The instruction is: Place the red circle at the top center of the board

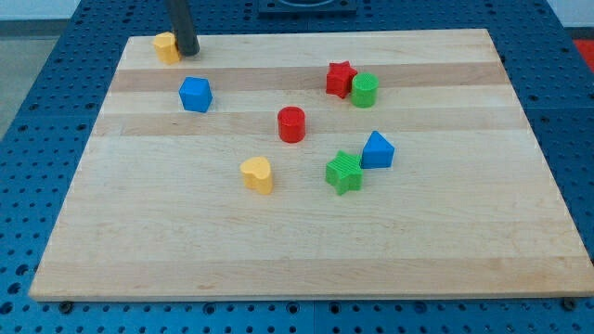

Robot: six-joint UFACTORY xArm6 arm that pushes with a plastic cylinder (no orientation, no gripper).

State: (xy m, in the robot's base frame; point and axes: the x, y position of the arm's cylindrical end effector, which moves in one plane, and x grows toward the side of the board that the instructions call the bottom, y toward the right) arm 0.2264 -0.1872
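The red circle (pixel 291 123) is a short red cylinder standing near the middle of the wooden board (pixel 306 250), a little above centre. My tip (pixel 188 52) is at the board's top left corner, touching or just right of a yellow block (pixel 166 46). The tip is far to the upper left of the red circle. The rod's upper part runs out of the view's top.
A blue block (pixel 196 94) sits below the tip. A red star (pixel 341 79) and green cylinder (pixel 364 90) touch at upper right of the red circle. A yellow heart (pixel 257 173), green star (pixel 344 172) and blue triangular block (pixel 377 149) lie below it.
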